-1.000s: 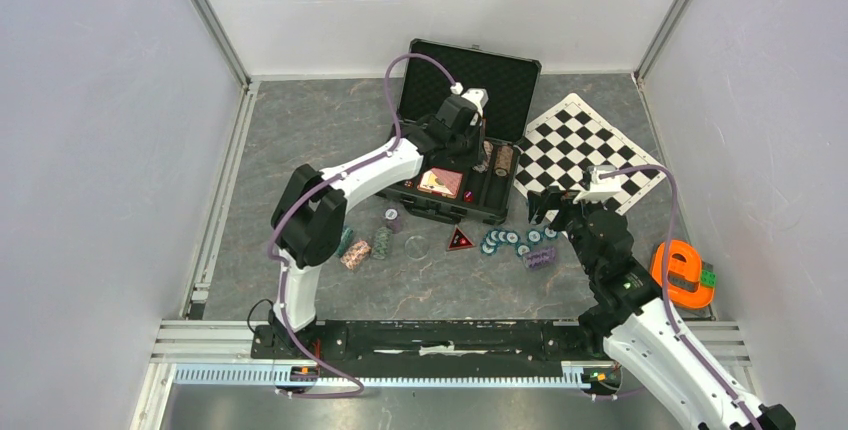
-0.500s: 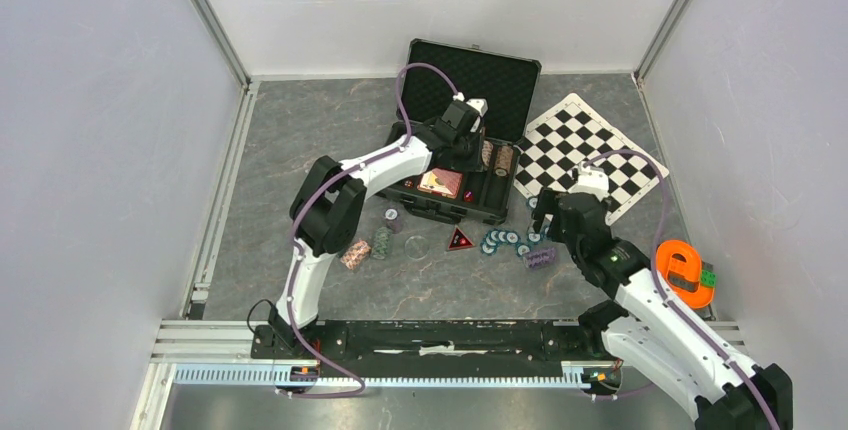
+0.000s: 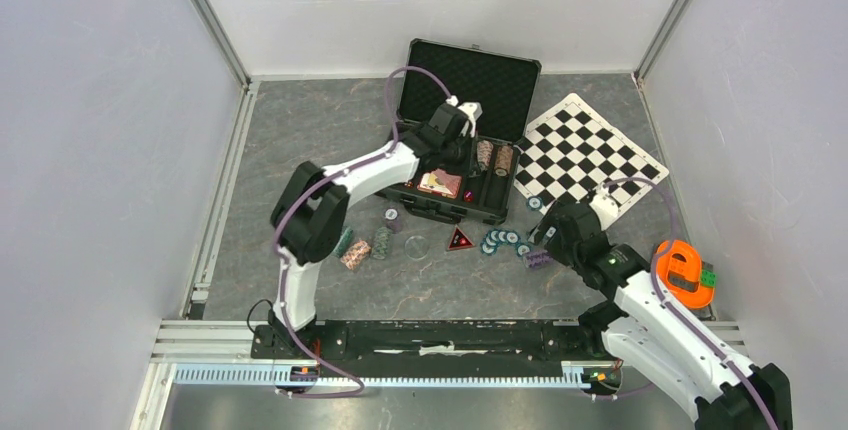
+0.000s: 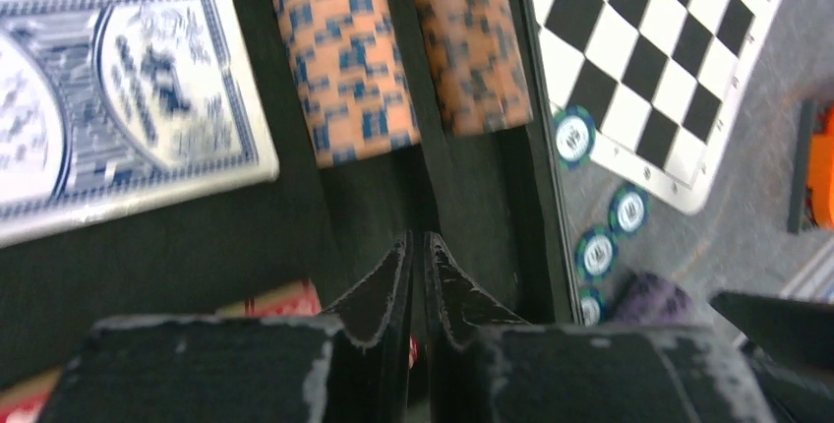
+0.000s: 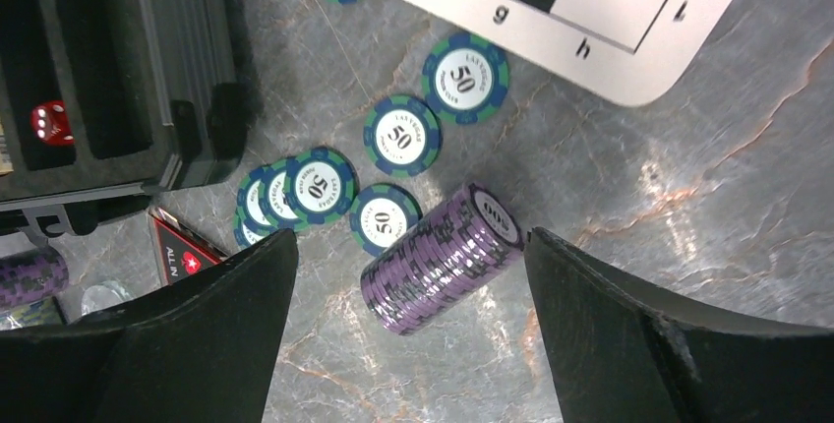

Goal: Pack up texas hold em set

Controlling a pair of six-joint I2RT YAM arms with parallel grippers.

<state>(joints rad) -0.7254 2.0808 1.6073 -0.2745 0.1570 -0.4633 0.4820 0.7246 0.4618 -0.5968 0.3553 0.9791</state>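
Packing partway done, judging by what lies loose. On the table at 7 o'clock of the open case [image 3: 500,80], pink and teal chip stacks [image 3: 366,247], not yet fetched.

Over the case's chip slots, left gripper [image 4: 417,246]: pressed all but together, pinching nothing. At 12 o'clock of its tips, two brown striped chip rolls [image 4: 339,59] seated in the foam; blue card deck [image 4: 118,98] at 10 o'clock. Probably free for another fetch.

Further right, right gripper [image 5: 408,246]: spread wide, straddling a purple chip roll [image 5: 438,258] lying on its side on the table, apparently touching neither flank.

Next move, likely: lower, close across the roll, lift without shedding discs. Loose teal chips [image 5: 401,136] just beside at 10 to 12 o'clock, so keep the finger on that side off them.

Case wall near at 10 o'clock, chequered mat [image 5: 580,10] corner at 1 o'clock, bare table from 3 to 6 o'clock. Orange e-shaped piece [image 3: 683,272] well apart at 3 o'clock; leave alone.
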